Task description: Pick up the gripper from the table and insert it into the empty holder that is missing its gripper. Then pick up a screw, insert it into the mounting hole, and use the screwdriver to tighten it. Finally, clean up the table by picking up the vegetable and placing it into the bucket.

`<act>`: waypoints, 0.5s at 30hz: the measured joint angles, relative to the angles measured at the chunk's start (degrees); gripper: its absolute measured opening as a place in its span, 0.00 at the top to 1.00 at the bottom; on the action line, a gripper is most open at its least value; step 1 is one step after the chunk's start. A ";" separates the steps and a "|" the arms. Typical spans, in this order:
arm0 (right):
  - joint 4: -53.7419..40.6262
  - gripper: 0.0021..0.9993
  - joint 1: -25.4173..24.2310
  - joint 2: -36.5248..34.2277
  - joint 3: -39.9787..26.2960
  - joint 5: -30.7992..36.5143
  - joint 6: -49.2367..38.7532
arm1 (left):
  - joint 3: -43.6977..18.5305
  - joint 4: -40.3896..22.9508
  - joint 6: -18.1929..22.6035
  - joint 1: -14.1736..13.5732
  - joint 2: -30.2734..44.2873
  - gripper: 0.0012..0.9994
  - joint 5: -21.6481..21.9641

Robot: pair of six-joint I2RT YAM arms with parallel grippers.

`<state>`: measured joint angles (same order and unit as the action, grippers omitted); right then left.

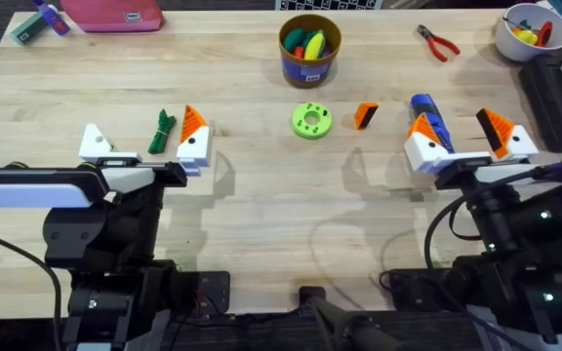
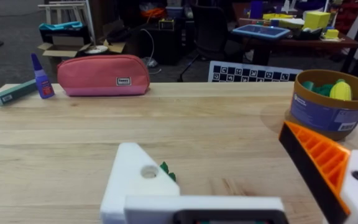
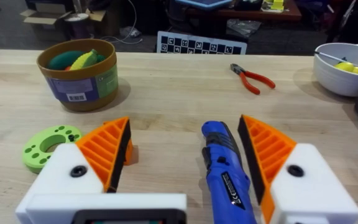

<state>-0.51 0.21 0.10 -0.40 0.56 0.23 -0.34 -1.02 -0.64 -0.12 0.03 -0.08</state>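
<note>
Just screwdriver [image 3: 225, 177] between right claw [image 3: 185, 155] fingers

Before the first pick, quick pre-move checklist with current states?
1. Loose orange tip free on the table, nothing on it: ok.
2. Empty holder on the left arm bare, hole visible: ok.
3. Right gripper open, both orange tips mounted: ok.
4. Blue screwdriver lying between the right fingers, not gripped: ok.
5. Screw location: cannot tell.
6. Green vegetable lies between the left mounts, close to the insertion spot: not ok.
</note>
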 joint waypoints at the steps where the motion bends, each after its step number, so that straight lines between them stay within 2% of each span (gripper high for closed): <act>1: 0.00 0.01 0.00 0.00 0.00 0.00 0.00 | 0.00 0.00 0.00 0.00 0.00 0.01 0.00; 8: 0.67 0.01 0.00 0.00 0.01 -0.02 -0.01 | 0.00 0.37 0.00 0.00 0.01 0.01 0.09; 12: 11.62 0.01 0.00 -0.20 0.03 -0.09 -0.01 | -0.07 4.03 -0.02 0.00 0.02 0.01 0.11; 15: 17.66 0.01 0.00 -0.20 -0.57 0.02 -0.02 | -1.38 2.83 0.00 0.00 0.00 0.01 0.13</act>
<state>17.14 0.21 -0.10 -0.97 0.58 0.21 -1.72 1.82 -0.65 -0.12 0.03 0.05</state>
